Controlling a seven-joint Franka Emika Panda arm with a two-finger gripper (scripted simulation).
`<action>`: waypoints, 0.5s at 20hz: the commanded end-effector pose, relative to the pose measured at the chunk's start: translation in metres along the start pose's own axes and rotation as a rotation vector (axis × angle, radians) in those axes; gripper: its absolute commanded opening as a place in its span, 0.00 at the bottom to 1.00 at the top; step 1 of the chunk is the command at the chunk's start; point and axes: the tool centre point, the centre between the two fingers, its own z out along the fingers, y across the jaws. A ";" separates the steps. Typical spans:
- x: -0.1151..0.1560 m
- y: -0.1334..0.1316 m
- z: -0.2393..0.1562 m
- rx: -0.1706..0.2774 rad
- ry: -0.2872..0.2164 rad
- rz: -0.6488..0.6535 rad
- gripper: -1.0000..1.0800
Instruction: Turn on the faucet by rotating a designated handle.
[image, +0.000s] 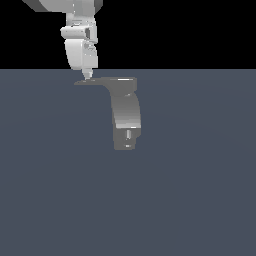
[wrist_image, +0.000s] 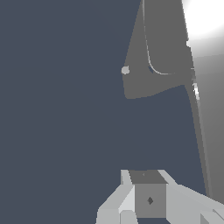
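**A:** One table (image: 200, 200), one faucet (image: 126, 117), one handle (image: 95, 81), one end effector (image: 87, 76). Handle's tip sits right under the end effector, apparently touching.

**B:** So contact step, rotation not done yet?

**A:** Looks like it. Fingers seem pressed together, pinching nothing. Next move calls for a sideways push to swing the handle round.

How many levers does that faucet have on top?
1. The single handle projects from the top of the faucet toward the exterior view's left, its pointed tip right under the pincer. No second lever shows, though the far side is hidden.
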 end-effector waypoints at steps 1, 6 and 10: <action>0.000 0.006 0.000 0.000 0.000 0.000 0.00; -0.001 0.020 0.000 0.000 0.000 0.000 0.00; -0.002 0.031 0.000 0.000 0.000 0.000 0.00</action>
